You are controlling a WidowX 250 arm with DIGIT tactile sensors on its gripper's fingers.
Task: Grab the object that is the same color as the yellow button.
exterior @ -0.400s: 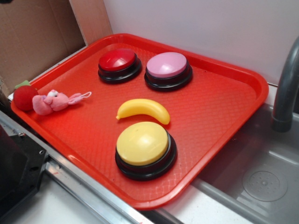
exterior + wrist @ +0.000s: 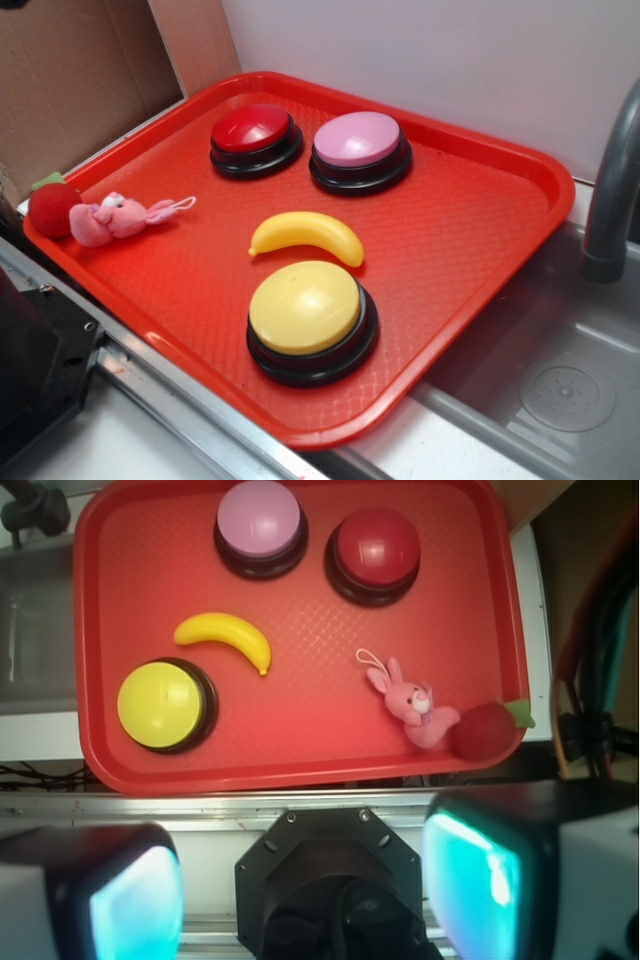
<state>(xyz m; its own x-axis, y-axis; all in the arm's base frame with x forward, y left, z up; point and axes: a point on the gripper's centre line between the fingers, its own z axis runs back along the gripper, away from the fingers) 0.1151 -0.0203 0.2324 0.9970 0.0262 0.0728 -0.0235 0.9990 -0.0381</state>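
My gripper (image 2: pixel 300 900) high over tray (image 2: pixel 480 230) edge, jaws wide, empty. Banana (image 2: pixel 307 235) lies just beside yellow button (image 2: pixel 305 305), between it and pink button (image 2: pixel 357 138).

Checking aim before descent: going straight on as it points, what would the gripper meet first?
Probably the red tray near its near edge, not the banana; depth unclear.

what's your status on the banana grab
Gripper open, high above the tray, holding nothing. Toy banana lying free beside the yellow button. Nothing blocking it.
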